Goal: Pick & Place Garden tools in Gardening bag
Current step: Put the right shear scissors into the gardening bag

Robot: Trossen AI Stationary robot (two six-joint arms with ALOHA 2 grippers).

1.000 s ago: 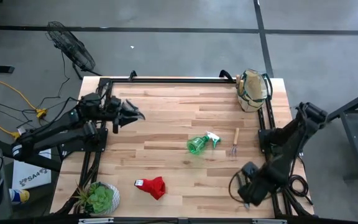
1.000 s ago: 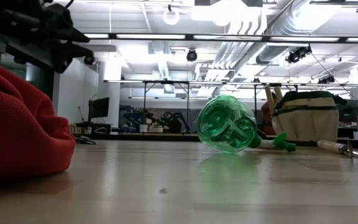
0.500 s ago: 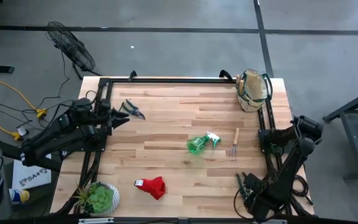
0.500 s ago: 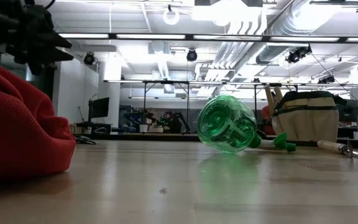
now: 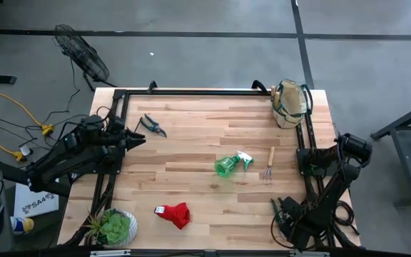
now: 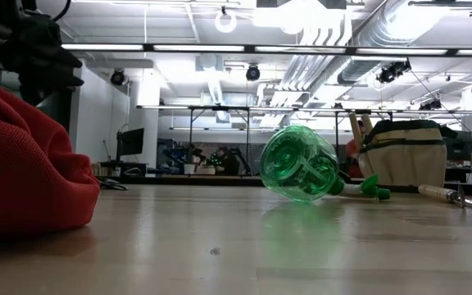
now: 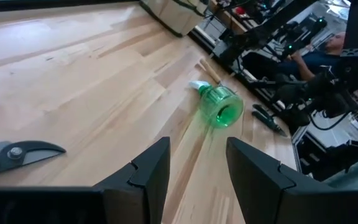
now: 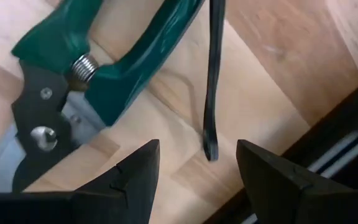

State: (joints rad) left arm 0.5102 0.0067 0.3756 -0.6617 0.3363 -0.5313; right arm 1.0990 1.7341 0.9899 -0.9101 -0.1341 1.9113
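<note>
Green spray bottle lies on its side at mid-bench; the fork just beside it, the red glove nearer the potted plant. Gardening bag stands at the far corner. Right pincer, released, hovers over green-handled shears. Left pincer, released, is near the dark shears.

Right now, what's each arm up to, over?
Left gripper open, empty, near dark pruning shears. Right gripper open above green-handled shears. Round tan canvas bag at far right corner. Nothing blocking.
</note>
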